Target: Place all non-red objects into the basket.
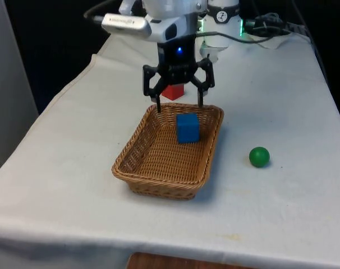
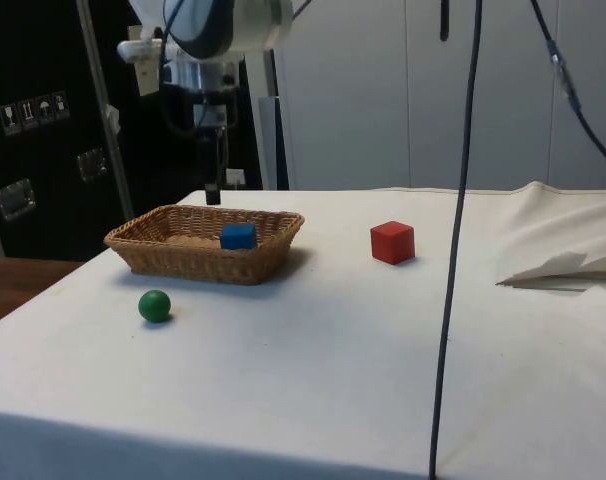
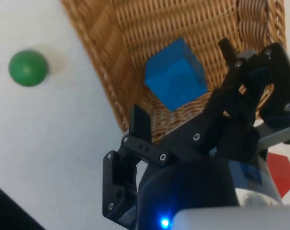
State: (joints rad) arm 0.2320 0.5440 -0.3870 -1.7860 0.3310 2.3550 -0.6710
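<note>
Setting: white cloth over the table (image 1: 58,168), dark cabinets and pale panels behind it in the side view.
Basket: the wicker basket (image 1: 159,179) sits near the middle of the cloth, and I place everything else by it.
Gripper: the black gripper (image 1: 179,104) hangs just above the basket's far rim, fingers spread wide with nothing between them; from the wrist view its fingertips (image 3: 140,120) stand over the rim and the basket floor.
Blue cube: the blue cube (image 1: 187,128) lies inside the basket, at the end nearest the gripper, resting on the weave.
Red cube: the red cube (image 2: 392,242) stands on the cloth outside the basket, just past its far end, partly hidden behind the gripper in the front view.
Green ball: the green ball (image 1: 259,157) lies on the cloth outside the basket, near its long side on the front view's right, apart from the rim.
</note>
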